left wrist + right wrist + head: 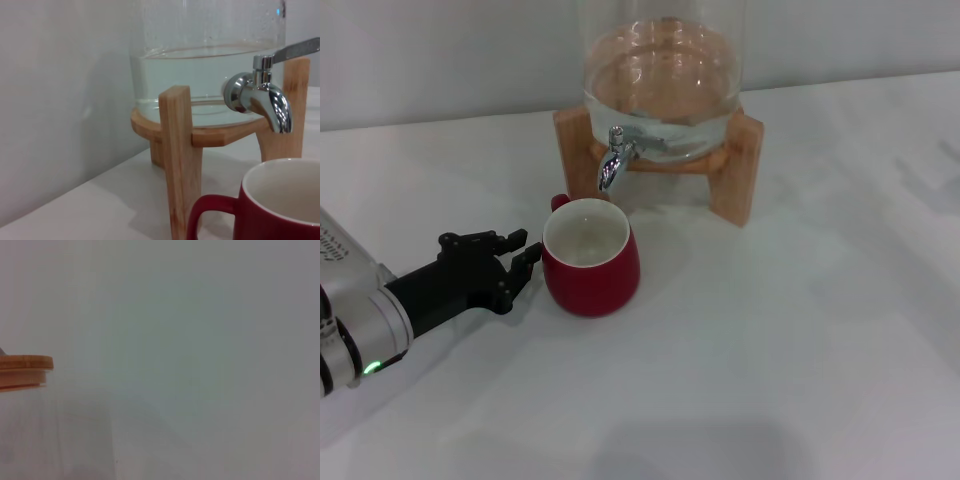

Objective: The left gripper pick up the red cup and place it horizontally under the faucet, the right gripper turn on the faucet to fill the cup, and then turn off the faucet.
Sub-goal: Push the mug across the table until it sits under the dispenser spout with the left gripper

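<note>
Sitting upright on the white worktop [770,350], the red cup [591,258], just below and slightly forward of the faucet [612,165]; looking empty, white inside. Resting just beside its left wall, the left end effector [517,262], fingers apart, gripping nothing. Holding water, the glass jar [662,90]. Staying out of sight, the right end effector.

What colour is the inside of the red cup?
White inside the red cup, clearest in the head view.

glass jar [663,70] top cut off, right gripper unseen
</note>
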{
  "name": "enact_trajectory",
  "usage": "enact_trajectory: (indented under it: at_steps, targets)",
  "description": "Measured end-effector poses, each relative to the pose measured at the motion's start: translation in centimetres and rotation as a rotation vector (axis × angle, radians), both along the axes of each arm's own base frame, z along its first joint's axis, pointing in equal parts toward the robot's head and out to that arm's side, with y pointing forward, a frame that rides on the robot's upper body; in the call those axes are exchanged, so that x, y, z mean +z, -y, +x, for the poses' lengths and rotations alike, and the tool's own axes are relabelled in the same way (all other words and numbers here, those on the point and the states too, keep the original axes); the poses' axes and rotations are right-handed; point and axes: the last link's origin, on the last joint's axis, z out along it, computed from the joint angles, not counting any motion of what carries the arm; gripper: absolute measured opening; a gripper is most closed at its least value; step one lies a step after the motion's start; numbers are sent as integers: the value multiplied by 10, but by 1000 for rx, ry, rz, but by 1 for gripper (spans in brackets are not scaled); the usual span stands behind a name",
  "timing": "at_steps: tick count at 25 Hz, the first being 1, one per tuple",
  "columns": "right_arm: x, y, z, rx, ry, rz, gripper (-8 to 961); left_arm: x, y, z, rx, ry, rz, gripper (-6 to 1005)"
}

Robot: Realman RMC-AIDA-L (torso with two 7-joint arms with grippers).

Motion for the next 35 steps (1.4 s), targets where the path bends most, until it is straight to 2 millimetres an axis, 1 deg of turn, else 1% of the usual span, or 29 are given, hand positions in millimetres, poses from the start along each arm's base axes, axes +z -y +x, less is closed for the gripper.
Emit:
enact_trajectory:
  at_steps: [8,20,28,35]
  targets:
    - [0,0,0,-1,-1,1,795,2,3,-1,-6,14,-2,239]
    - [2,-1,0,0,-7,9,795,-3,13,7,-64,42,-56,243]
    - [2,-1,0,0,-3,12,796,4,5,5,-50,41,-17,246]
    - [3,-1,0,-1,-2,12,796,-3,16,5,-81,30,-56,248]
